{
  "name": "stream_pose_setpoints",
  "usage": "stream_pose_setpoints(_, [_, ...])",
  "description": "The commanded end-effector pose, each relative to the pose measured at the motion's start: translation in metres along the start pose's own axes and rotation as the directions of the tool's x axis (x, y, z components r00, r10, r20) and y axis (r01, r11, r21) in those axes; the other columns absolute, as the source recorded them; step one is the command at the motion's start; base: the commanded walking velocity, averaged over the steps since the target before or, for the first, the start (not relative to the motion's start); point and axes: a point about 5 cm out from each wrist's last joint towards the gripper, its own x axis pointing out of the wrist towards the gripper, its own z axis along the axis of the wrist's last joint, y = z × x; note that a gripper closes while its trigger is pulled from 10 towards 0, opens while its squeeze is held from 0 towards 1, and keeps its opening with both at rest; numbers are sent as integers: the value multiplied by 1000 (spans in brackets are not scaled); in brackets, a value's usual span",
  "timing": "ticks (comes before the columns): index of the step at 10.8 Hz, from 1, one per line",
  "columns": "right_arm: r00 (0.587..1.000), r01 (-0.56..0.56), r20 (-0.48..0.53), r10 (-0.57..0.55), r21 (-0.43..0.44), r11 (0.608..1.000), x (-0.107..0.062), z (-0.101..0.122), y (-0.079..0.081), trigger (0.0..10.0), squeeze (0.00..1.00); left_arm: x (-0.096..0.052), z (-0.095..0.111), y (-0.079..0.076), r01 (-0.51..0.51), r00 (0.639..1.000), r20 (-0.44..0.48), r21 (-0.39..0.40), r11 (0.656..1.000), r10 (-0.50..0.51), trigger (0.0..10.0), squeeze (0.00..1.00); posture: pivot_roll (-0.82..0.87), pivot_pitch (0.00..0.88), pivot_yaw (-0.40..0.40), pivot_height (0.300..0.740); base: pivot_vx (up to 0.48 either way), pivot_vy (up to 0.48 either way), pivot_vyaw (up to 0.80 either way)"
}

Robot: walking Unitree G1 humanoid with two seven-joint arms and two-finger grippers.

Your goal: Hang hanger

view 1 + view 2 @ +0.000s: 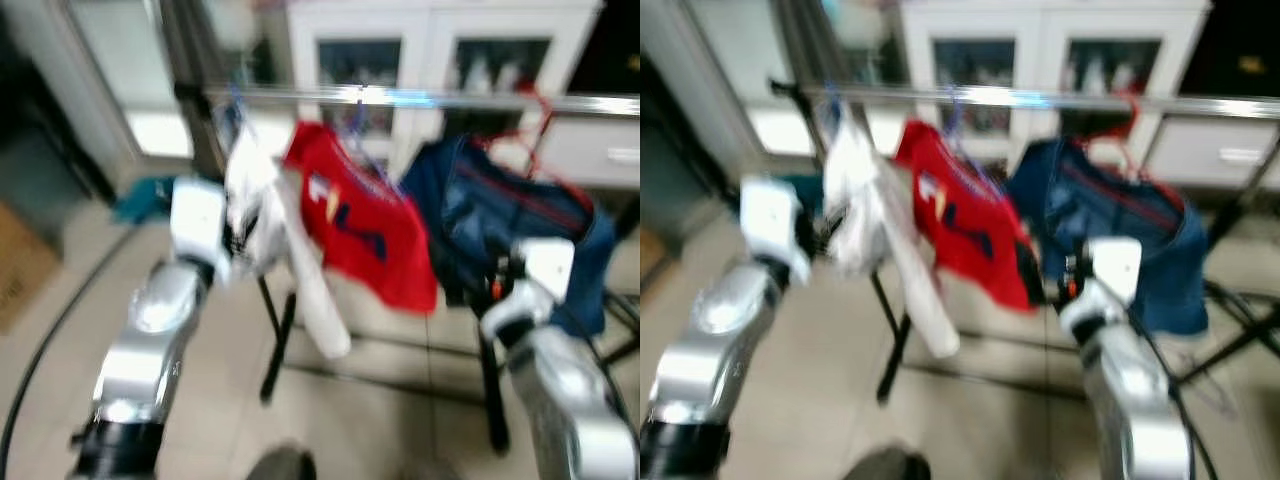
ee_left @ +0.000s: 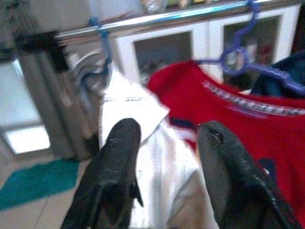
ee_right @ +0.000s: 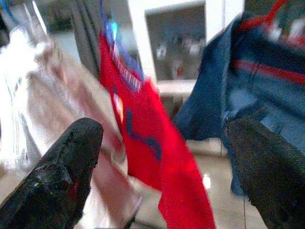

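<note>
A metal rail (image 1: 400,97) carries three garments. A white garment (image 1: 265,215) hangs from a blue hanger hook (image 2: 102,40) at the left. Beside it a red shirt (image 1: 360,225) hangs on a purple hanger (image 2: 243,52), and a navy garment (image 1: 500,215) on a red hanger (image 1: 535,125) is at the right. My left gripper (image 2: 169,129) is open with nothing in it, close in front of the white garment. My right gripper (image 3: 164,129) is open wide and empty, facing the red shirt and the navy garment. The eye views are blurred.
The rack's black legs (image 1: 275,340) stand on a tiled floor. A white cabinet with glass doors (image 1: 430,40) is behind the rail. A teal mat (image 1: 145,195), a cardboard box (image 1: 20,265) and a black cable (image 1: 50,330) lie at the left.
</note>
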Motion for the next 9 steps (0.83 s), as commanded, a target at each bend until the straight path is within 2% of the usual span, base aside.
stream_pose_setpoints(1, [999,24,45,-23,-24,999,2,9,-4,10000,1000,0,-1,3,-8,1000,-14,-3,1000,8,10000,1000,-95,0,94,740,0,0,800])
stream_pose_setpoints(3, [996,54,71,-52,-22,998,2,15,-10,10000,1000,1,0,0,41,999,-8,2,999,-41,10000,1000,-95,0,94,740,0,0,800])
stream_pose_setpoints(4, [996,67,55,-64,-57,996,3,13,-10,10000,1000,2,1,-1,52,999,6,-5,999,-52,10000,1000,-95,0,93,740,0,0,444])
stream_pose_setpoints(6, [996,89,13,-88,-46,995,7,8,-7,10000,1000,3,-3,-7,105,994,-12,-30,994,-106,10000,1000,-94,0,84,740,129,0,0])
stream_pose_setpoints(7, [996,92,21,-92,-25,995,8,8,-6,10000,1000,3,-6,-8,112,993,-27,-30,993,-113,10000,1000,-93,0,82,740,285,0,0])
stream_pose_setpoints(9, [994,102,39,-100,-44,994,10,10,-7,10000,1000,3,-8,-9,129,991,-34,-29,991,-130,10000,1000,-91,0,76,740,294,0,0])
